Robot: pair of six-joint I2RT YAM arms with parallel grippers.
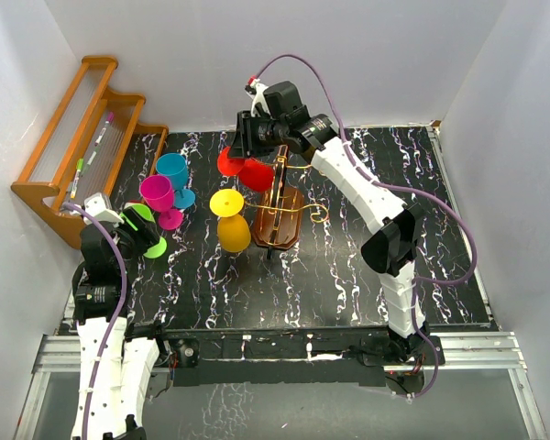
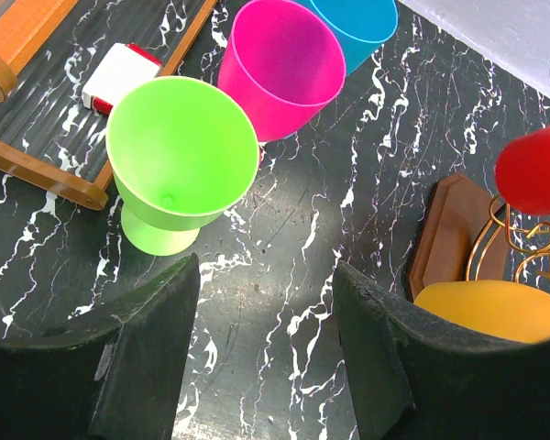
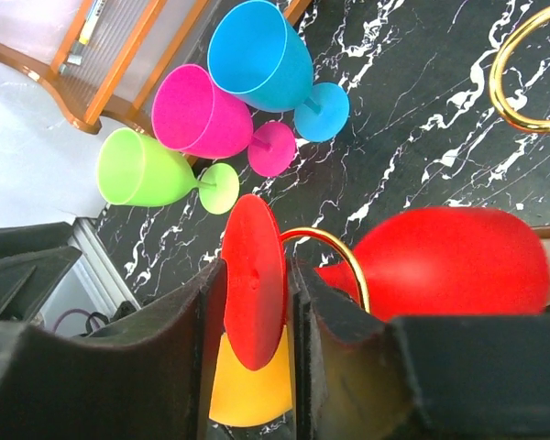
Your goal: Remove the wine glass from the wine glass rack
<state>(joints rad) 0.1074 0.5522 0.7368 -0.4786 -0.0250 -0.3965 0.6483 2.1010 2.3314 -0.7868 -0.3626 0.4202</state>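
The wine glass rack (image 1: 277,229) has a dark brown oval base, a post and gold wire arms (image 3: 335,247). A red wine glass (image 1: 254,174) hangs bowl-down on one arm at the rack's far left; its bowl (image 3: 449,266) and round foot (image 3: 254,275) show in the right wrist view. My right gripper (image 3: 254,302) is closing on that foot, a finger on each face of the disc. A yellow wine glass (image 1: 231,225) hangs at the rack's near left. My left gripper (image 2: 266,302) is open and empty, well above the table beside a green glass (image 2: 179,156).
Pink (image 1: 160,197) and blue (image 1: 176,176) glasses stand upright on the table left of the rack, with the green one (image 1: 147,240) nearest my left arm. An orange-brown stepped shelf (image 1: 82,137) with pens stands at the far left. White walls surround the table.
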